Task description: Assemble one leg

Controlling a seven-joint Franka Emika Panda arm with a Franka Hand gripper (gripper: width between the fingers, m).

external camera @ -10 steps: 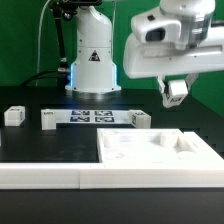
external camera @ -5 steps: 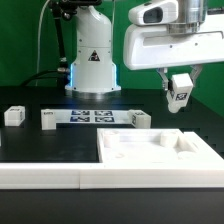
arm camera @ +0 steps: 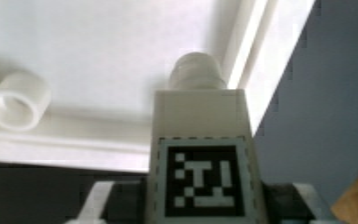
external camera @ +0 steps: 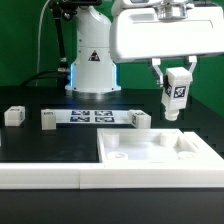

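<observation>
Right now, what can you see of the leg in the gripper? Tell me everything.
The leg is a small white plastic-looking block, taller than wide, with black-and-white square tags on at least two faces. The wrist view shows a narrower rounded peg at its lower end. It hangs near upright, clear of the table, clamped at its upper part by the gripper, which alone touches it. Below it lies the white plate, near that plate's edge.

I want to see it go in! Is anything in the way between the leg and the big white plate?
Nothing visible. The tool holds the leg in the air, with only open space between it and the plate.
</observation>
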